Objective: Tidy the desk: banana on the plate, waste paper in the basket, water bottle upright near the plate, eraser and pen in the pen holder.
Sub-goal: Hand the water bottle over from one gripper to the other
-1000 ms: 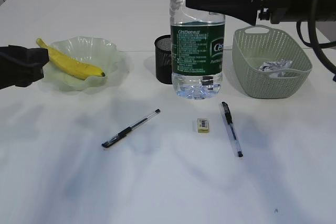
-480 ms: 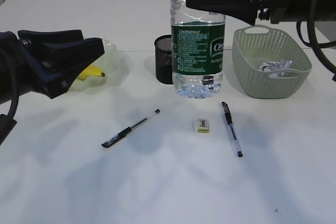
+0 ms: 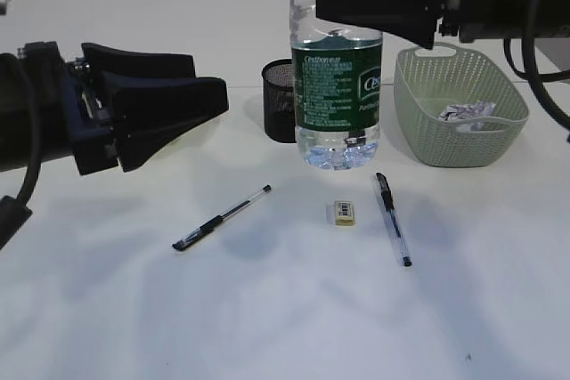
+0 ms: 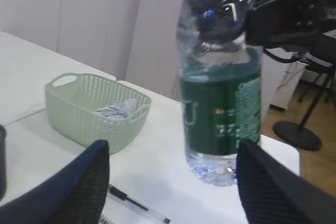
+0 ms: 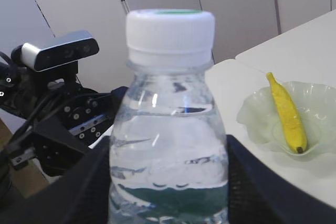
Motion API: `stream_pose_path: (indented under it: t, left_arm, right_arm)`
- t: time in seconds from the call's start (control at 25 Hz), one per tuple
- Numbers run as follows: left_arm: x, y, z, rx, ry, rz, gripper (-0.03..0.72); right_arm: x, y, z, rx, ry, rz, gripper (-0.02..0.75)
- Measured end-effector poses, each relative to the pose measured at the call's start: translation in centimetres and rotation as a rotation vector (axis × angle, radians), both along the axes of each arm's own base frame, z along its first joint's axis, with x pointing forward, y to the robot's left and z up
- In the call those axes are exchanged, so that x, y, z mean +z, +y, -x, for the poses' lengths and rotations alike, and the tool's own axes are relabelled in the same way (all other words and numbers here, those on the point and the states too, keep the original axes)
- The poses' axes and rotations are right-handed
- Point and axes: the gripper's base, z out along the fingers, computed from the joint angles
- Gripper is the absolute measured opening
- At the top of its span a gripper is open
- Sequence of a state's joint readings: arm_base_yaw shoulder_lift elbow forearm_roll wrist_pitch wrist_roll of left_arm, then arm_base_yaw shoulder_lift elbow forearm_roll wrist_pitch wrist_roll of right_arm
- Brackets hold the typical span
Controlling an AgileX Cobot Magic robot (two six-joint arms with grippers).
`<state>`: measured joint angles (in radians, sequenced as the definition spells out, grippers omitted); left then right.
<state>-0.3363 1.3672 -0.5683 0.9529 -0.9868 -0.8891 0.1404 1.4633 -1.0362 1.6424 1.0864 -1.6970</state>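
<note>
Right gripper [image 5: 168,182] is clamped on the water bottle [image 3: 335,77], upright at top centre. Left gripper [image 3: 200,104], jaws apart, hangs at left. Banana [image 5: 286,113] lies on the plate [image 5: 320,103], left of frame.

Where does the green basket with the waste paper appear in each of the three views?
Exterior view: the green basket stands at the right, beside the water bottle.
Left wrist view: at the left, left of the bottle.
Right wrist view: not in it.
Shared landmark: the bottle, in all three views.
</note>
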Motion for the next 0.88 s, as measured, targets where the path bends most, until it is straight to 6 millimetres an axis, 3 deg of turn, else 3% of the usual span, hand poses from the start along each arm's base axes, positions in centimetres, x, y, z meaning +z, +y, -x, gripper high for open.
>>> stream_pose_path:
  t: [0.24, 0.48, 0.88]
  left_arm:
    - [1.4, -1.2, -0.7, -0.15, 0.034, 0.016, 0.536]
    - [0.6, -2.2, -1.7, -0.262, 0.116, 0.043, 0.536]
    - [1.0, -4.8, -2.4, -0.357, 0.114, 0.046, 0.536]
  right_arm:
    - [-0.1, 0.1, 0.4, 0.043, -0.006, 0.018, 0.43]
    - [-0.1, 0.2, 0.5, 0.061, -0.006, 0.011, 0.43]
    - [-0.1, 0.2, 0.5, 0.062, -0.007, 0.011, 0.43]
